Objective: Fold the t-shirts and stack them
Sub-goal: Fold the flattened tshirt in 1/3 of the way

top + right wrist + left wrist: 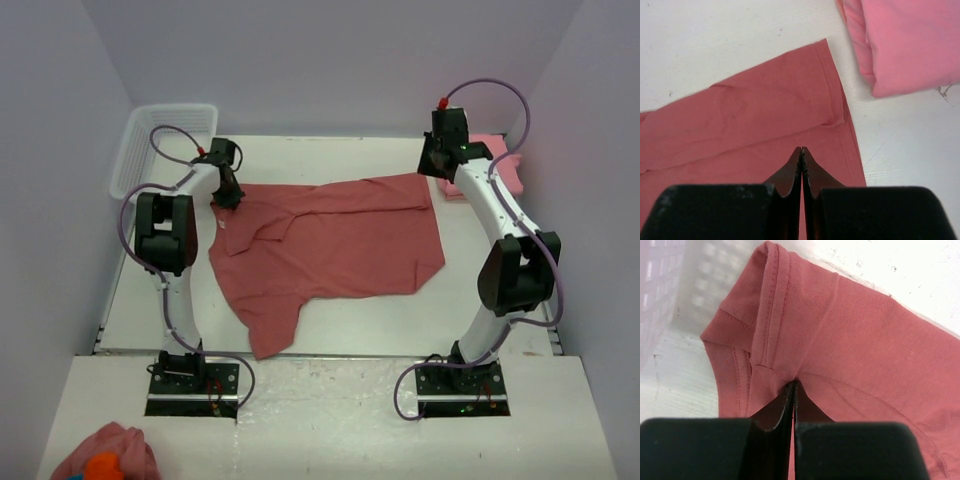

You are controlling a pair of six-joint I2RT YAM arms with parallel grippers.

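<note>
A dusty rose-red t-shirt [330, 250] lies spread across the middle of the table, partly folded along its far edge. My left gripper [229, 197] sits at the shirt's far left corner. In the left wrist view its jaws [794, 384] are shut, pinching the cloth [850, 335] beside a stitched hem, and creases run into the tips. My right gripper [437, 162] hovers over the shirt's far right corner. Its jaws [801, 150] are shut above flat fabric [750, 125] with nothing between them. A folded lighter pink t-shirt [492, 165] [910, 40] lies at the back right.
A white mesh basket [165, 140] [665, 295] stands at the back left, close to my left gripper. A small pink cloth lump with an orange patch [105, 456] lies on the near shelf at bottom left. Walls close in the table on three sides.
</note>
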